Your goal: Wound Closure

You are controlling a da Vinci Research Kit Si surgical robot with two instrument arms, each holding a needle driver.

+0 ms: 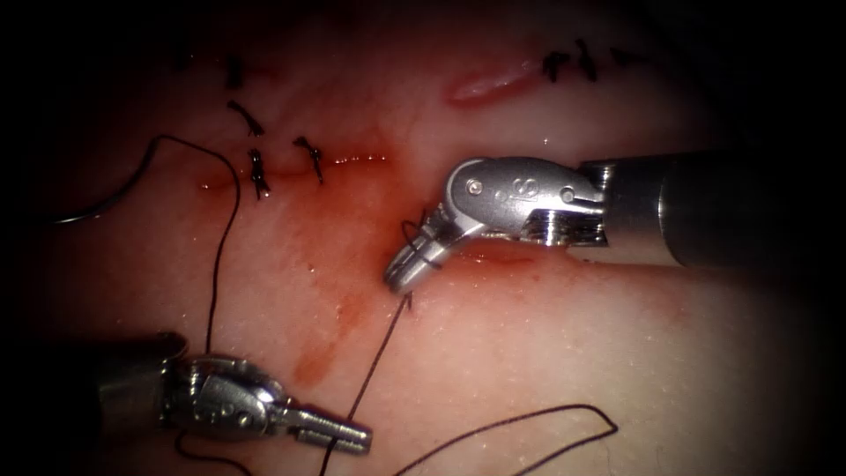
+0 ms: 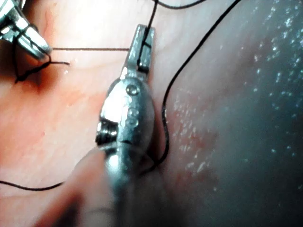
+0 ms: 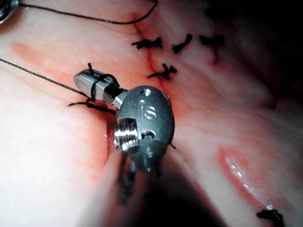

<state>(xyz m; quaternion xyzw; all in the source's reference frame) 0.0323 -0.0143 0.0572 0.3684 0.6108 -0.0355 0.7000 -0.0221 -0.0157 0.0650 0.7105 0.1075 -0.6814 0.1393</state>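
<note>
My right tool [image 1: 410,269] lies over the tissue [image 1: 546,335] at the wet red cut [image 1: 352,160], jaws shut, with dark thread wound around them [image 3: 97,81]. A short thread tail [image 3: 78,104] leaves the tissue just beside its tip. From there a taut thread [image 1: 374,370] runs down to my left tool [image 1: 339,432], which is shut on it near the jaw tips [image 2: 143,47]. What looks like the curved needle [image 1: 113,198] rests on the tissue at the far left, held by neither tool, its thread trailing towards the left tool.
Several knotted stitches [image 1: 256,173] with cut ends sit along the cut left of the right tool, and more [image 1: 555,66] at the upper right. Red fluid [image 1: 317,357] stains the tissue below the cut. A slack thread loop [image 1: 564,410] lies at the lower right.
</note>
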